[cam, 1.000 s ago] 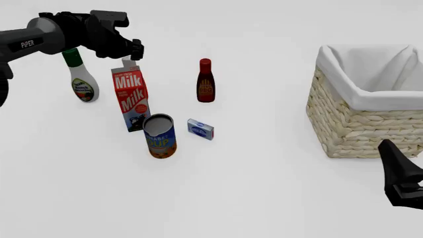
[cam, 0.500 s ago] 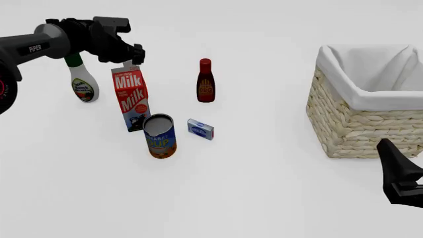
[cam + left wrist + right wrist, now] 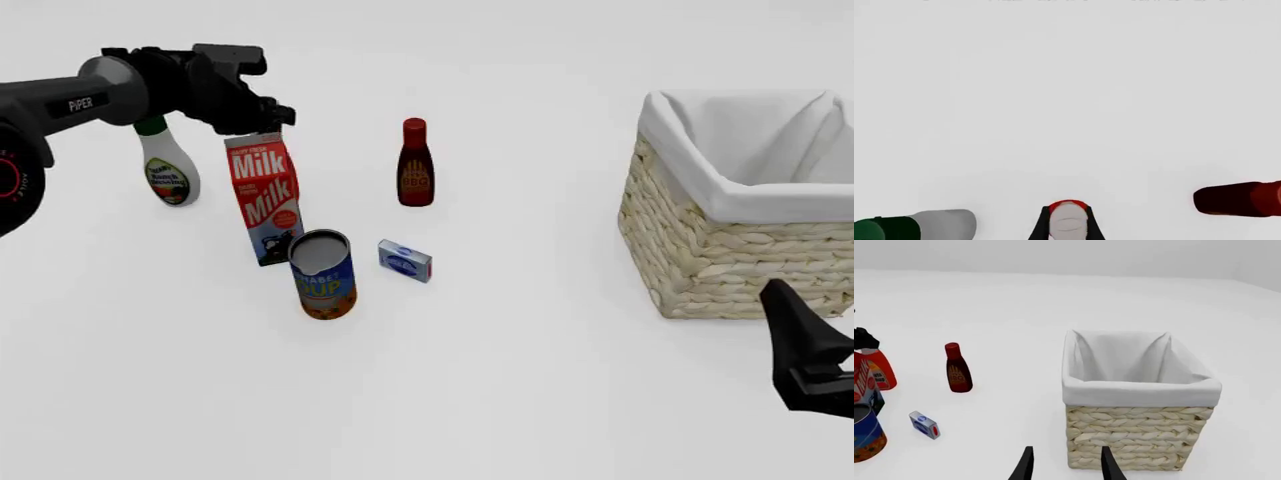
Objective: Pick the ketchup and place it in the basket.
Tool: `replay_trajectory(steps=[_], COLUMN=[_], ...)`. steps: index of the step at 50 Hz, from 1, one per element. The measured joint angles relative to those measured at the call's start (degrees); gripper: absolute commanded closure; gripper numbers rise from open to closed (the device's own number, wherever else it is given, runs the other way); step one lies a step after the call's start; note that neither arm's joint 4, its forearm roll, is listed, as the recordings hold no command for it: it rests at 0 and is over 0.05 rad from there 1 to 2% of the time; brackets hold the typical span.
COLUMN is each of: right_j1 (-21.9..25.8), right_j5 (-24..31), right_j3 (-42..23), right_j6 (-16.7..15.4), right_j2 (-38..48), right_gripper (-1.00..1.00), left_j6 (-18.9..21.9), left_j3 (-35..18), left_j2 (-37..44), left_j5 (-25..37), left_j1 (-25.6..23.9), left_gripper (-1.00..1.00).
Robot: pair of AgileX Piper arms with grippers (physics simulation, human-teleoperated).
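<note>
Left arm closing on the ketchup bottle behind the milk carton

The left gripper [image 3: 262, 118] sits over the white cap of the tall red squeeze ketchup bottle [image 3: 882, 371], which stands toward the table's far left, directly behind the red milk carton [image 3: 264, 198]; in the left wrist view the fingers flank the cap closely, but I cannot tell whether they pinch it. The step in hand looks like the grasp: next comes a firm squeeze, a straight lift, then a carry to the woven wicker basket [image 3: 694, 250] by the right edge. The right gripper [image 3: 1065, 465] idles, fingers spread.
</note>
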Motion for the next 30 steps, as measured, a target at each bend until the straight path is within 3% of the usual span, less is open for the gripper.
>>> replay_trajectory(steps=[30], right_j1=[0.2], right_j5=[-0.1], right_j3=[0.0], right_j6=[-0.1], right_j2=[-0.1], right_gripper=[-1.0], left_j6=[1.5], left_j3=[-0.9], left_j2=[-5.1], left_j5=[1.4], left_j1=[0.6], left_gripper=[1.0])
